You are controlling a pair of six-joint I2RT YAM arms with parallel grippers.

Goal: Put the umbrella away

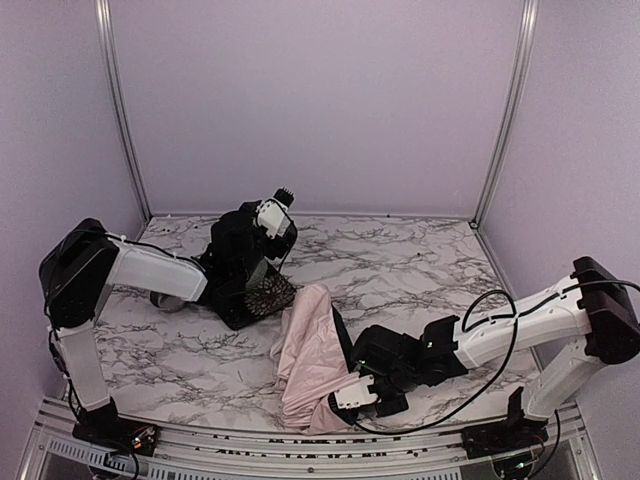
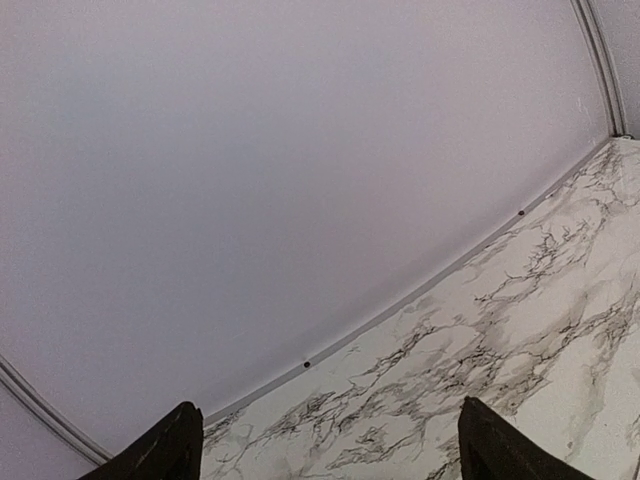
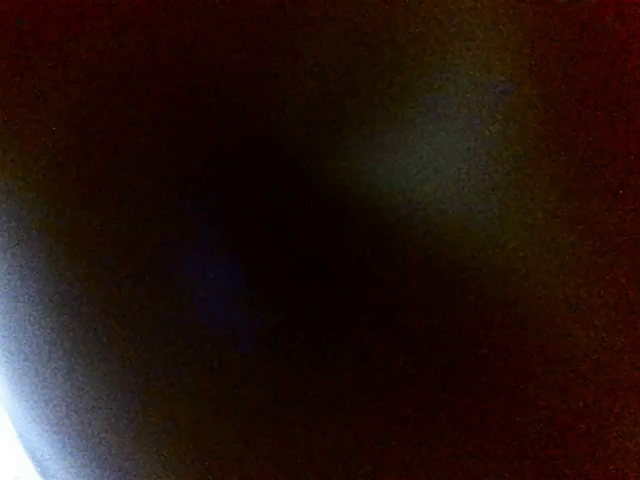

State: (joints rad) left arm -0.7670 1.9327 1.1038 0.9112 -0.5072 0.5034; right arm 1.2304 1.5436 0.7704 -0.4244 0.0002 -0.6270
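Lying bunched against right gripper (image 1: 346,397): umbrella (image 1: 305,345); left gripper (image 2: 325,452) well apart.

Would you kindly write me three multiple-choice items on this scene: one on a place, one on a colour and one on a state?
1. Where does the umbrella lie?
A. Propped against the back wall
B. On the marble table, its near end at the right gripper
C. Lifted clear of the table

2. What colour is the umbrella on the outside?
A. Yellow
B. Green
C. Pale pink

3. How does the left gripper stand?
A. Open, with nothing between its fingers
B. Shut on the umbrella
C. Shut on a cup

Answers:
1 B: the top view shows it slumped on the marble beside the right gripper.
2 C: the top view shows pale pink folds.
3 A: the left wrist view shows the fingers far apart with nothing between them.
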